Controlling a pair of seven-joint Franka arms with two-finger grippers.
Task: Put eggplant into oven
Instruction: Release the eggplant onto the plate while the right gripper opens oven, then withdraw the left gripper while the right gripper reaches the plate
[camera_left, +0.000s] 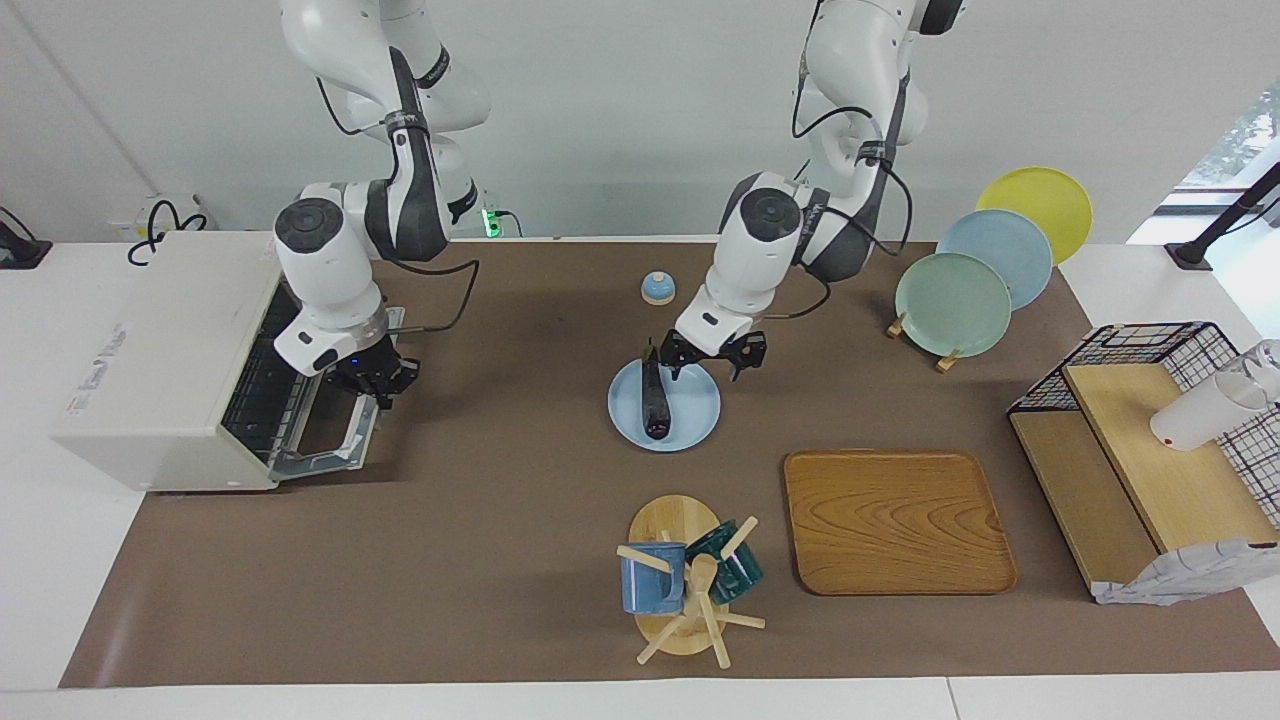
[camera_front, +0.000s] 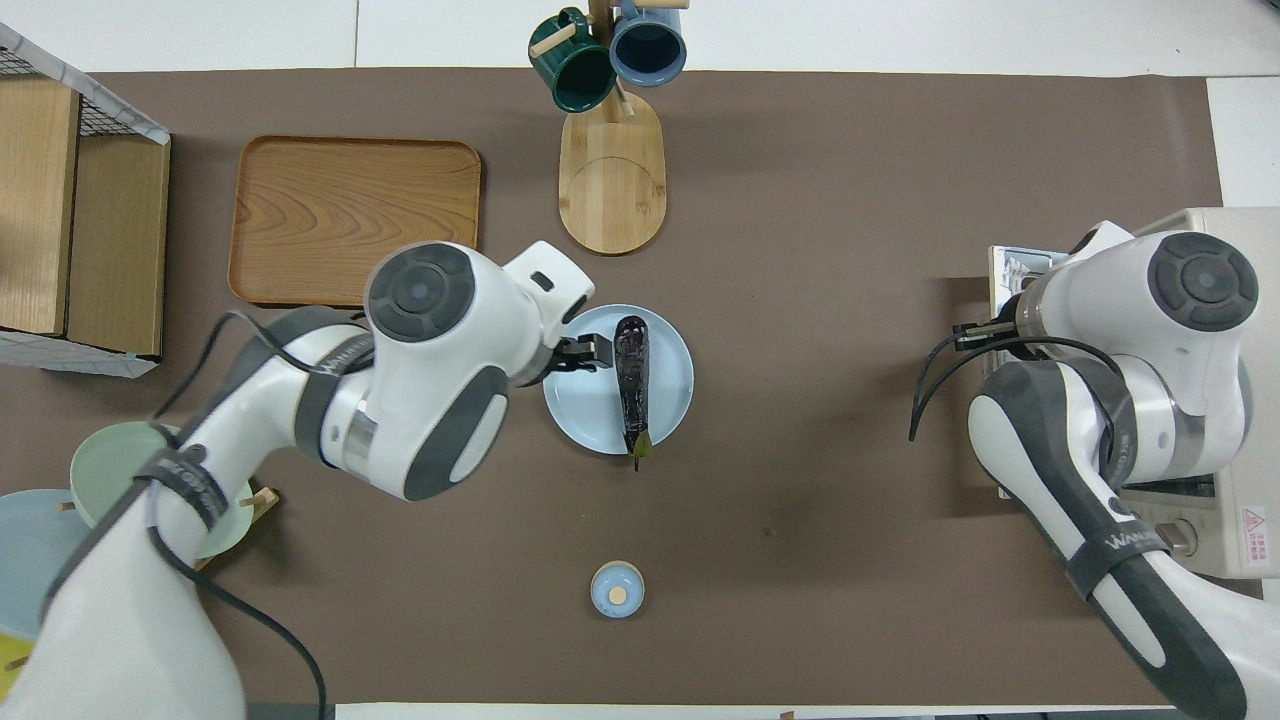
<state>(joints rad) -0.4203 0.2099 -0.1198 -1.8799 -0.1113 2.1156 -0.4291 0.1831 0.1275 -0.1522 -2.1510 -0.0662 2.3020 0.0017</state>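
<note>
**Eggplant on the plate, oven door down**

The eggplant (camera_left: 655, 396) lies on the light blue plate (camera_left: 697, 412), mid-table, well apart from the oven (camera_left: 160, 365) at the right arm's end. The left gripper (camera_left: 712, 357) hangs over the plate's rim just beside it, fingers spread. The right gripper (camera_left: 375, 385) is over the lowered oven door (camera_left: 325, 440); whether it is open I cannot tell. The right forearm reads "WANDA" (camera_front: 1135, 545); the oven's top lettering is illegible.

Left gripper (camera_left: 712, 357) hangs open over the plate (camera_left: 700, 420) – right gripper (camera_left: 375, 380) well apart toward the right arm's end, whether open I cannot tell
</note>
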